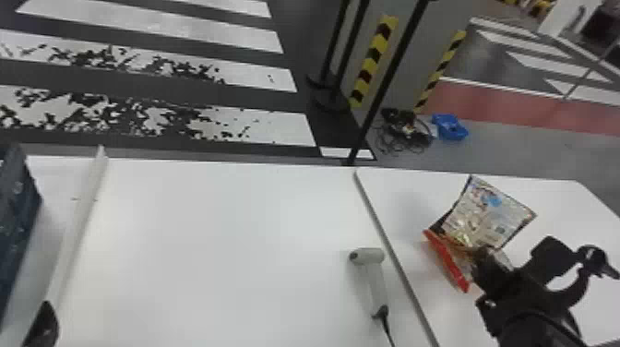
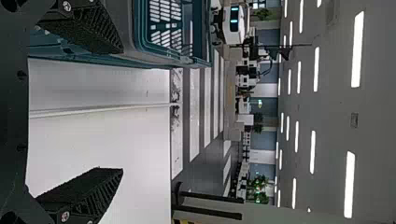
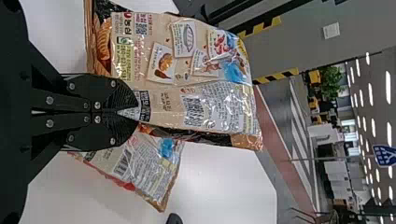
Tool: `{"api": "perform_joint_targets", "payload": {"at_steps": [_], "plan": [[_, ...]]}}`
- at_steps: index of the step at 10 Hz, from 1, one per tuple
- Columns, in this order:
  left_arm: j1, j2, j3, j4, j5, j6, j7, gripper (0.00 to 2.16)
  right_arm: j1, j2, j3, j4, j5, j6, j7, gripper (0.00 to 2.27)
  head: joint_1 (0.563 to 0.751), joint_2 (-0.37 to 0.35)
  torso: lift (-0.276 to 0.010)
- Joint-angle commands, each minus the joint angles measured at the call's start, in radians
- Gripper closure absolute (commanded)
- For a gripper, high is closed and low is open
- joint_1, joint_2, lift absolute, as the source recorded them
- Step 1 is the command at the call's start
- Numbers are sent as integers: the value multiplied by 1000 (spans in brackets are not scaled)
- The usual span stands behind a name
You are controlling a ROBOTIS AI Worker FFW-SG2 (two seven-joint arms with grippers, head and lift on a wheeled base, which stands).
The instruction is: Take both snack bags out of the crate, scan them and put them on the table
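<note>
The right arm (image 1: 530,323) is black. The right gripper (image 1: 491,267) has black plates (image 3: 95,91) with silver screws (round-headed ones). The left gripper (image 1: 44,323) is black too, its wedge-shaped fingers (image 2: 88,189) finely ridged inside.

- The closer snack bag (image 3: 198,86) was beige, printed in red and blue, with a black-and-white barcode.
- The farther snack bag (image 3: 147,165) was beige and red-edged.
- The crate (image 1: 18,212) was dark teal.
- The table (image 1: 207,230) was white.
- The scanner (image 1: 377,286) was pale grey.
- The floor (image 1: 230,97) had white stripes on dark grey.
- The wall (image 1: 415,55) bore yellow-and-black chevrons.
</note>
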Motion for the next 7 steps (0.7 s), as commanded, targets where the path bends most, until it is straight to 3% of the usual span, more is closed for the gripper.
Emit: {"api": "perform_joint_targets", "payload": {"at_steps": [1, 2, 3, 4, 5, 6, 7], "plan": [[-2, -1, 0, 2, -1, 0, 0, 97, -12, -13, -23, 51, 4, -34, -10, 2260, 695, -350, -92], [-2, -1, 0, 2, -1, 0, 0, 97, -20, -22, -25, 76, 4, -50, -14, 2260, 695, -350, -92], [-2, -1, 0, 2, -1, 0, 0, 97, -23, -23, -26, 97, 5, -83, -14, 2017, 695, -350, -92], [-2, -1, 0, 2, -1, 0, 0, 97, -33, -28, -26, 120, 5, -86, -14, 1305, 695, -350, -92], [-2, -1, 0, 2, -1, 0, 0, 97, -40, -31, -26, 136, 4, -89, -14, 184, 695, -350, -92], [-2, -1, 0, 1, -1, 0, 0, 97, -44, -31, -26, 145, 4, -105, -22, -2, 695, -350, -92], [0, -1, 2, 1, -1, 0, 0, 97, -44, -31, -26, 150, 4, -120, -39, 6, 695, -350, -92]]}}
